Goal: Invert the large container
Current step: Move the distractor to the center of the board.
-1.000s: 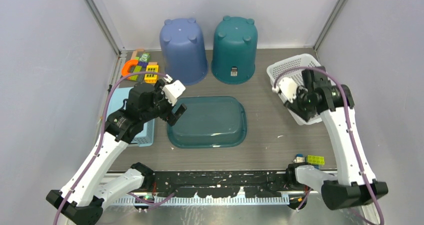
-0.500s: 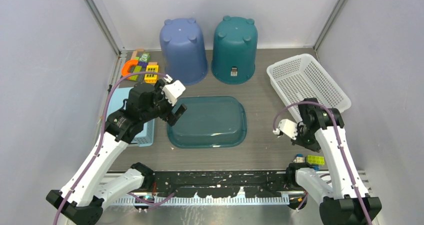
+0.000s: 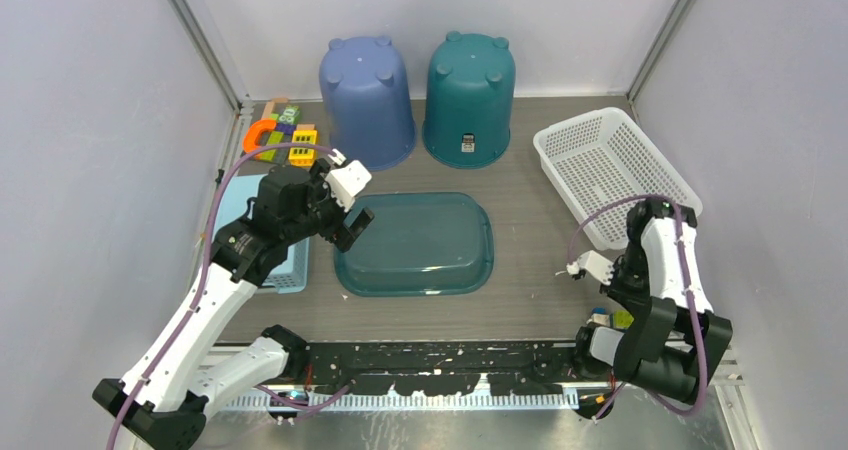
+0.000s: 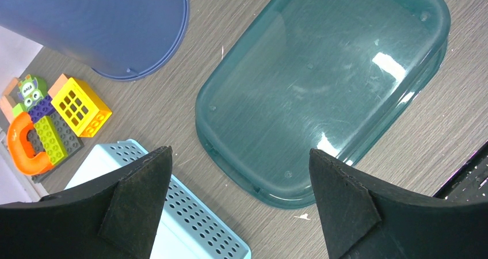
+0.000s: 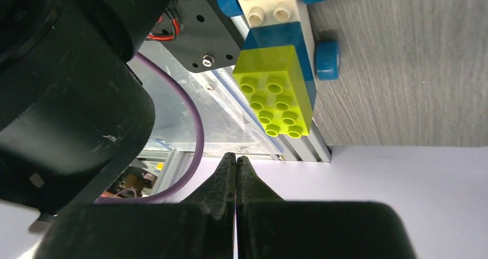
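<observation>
Top external view: the large container lies bottom-up at the middle of the table, so the flip looks complete. The left end effector hovers wide open and empty over its left edge, while the right end effector is closed on nothing. What remains is probably picking up the blue-and-white block toy with the right arm.
</observation>
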